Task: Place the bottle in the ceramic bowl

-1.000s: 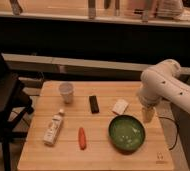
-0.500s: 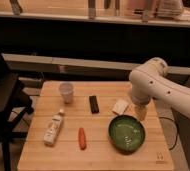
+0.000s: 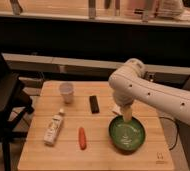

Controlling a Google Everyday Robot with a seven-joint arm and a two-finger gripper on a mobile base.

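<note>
The bottle lies on its side near the left edge of the wooden table, white cap pointing away. At the table's right stands the dark green ceramic bowl, with nothing in it. My gripper hangs from the white arm, pointing down over the bowl's far rim. It is open and holds nothing. The bottle is well to its left.
A white paper cup stands at the back left. A black bar lies mid-table and an orange stick lies between bottle and bowl. A pale object is half hidden behind the arm. A dark chair stands left of the table.
The arm has swung left and forward, bringing the gripper from the table's right edge to above the bowl's far rim. The objects on the table have not moved.
</note>
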